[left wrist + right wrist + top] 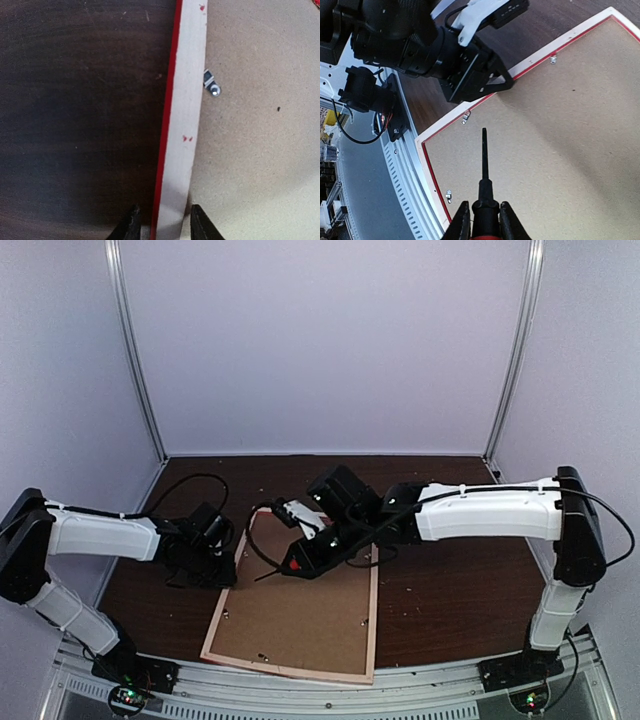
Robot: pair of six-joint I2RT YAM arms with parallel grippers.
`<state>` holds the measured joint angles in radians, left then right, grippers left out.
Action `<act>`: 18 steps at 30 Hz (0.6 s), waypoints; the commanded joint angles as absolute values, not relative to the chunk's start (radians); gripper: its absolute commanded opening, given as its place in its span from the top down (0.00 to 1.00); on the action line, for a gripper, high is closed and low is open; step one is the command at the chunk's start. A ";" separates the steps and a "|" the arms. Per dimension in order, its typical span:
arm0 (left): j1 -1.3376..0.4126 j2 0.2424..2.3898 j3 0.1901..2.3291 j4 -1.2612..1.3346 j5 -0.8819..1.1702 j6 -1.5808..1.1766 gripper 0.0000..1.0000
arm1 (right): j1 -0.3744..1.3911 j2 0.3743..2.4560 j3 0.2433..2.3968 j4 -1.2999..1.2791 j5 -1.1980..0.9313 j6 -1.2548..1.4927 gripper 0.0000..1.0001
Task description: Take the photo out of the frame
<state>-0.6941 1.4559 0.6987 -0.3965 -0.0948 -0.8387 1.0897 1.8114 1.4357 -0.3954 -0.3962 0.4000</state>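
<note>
Looking down past your left claw [165, 226], you see its two fingers [131, 225] parted and standing astride the frame [182, 125]. The pale wood rim runs straight ahead between them, its red edge on the outer side and the dark table [75, 125] off to the claw's left. The outer finger seems to stand a sliver clear of the red edge, though shadow makes that hard to call, and the claw grips nothing. A small metal tab [212, 86] sits ahead and right of this claw, on the brown backing board [260, 150].

Your right claw [485, 222] is clamped on a red-handled tool [484, 165]. Its thin black shaft points ahead over the board, with the tip near a second tab [466, 118] but apart from it. The frame lies face down, and the photo is hidden beneath the board.
</note>
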 commanded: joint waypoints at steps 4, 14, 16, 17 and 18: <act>-0.692 1.456 0.740 -0.380 -0.116 -0.773 0.67 | 1.175 1.930 1.559 -0.361 -0.406 0.424 1.00; -0.671 1.477 0.702 -0.302 -0.066 -0.755 0.70 | 1.241 2.038 1.654 -0.397 -0.336 0.422 1.00; -0.669 1.477 0.697 -0.296 -0.063 -0.753 0.70 | 1.248 2.059 1.674 -0.416 -0.316 0.417 1.00; -0.668 1.479 0.696 -0.295 -0.064 -0.752 0.71 | 1.252 2.068 1.686 -0.429 -0.304 0.412 1.00; -0.667 1.480 0.696 -0.296 -0.063 -0.752 0.71 | 1.254 2.076 1.692 -0.435 -0.294 0.409 1.00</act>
<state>-0.6758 1.4685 0.7082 -0.3401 -0.0784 -0.7700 1.2407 2.0483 1.6398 -0.4034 -0.3592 0.4187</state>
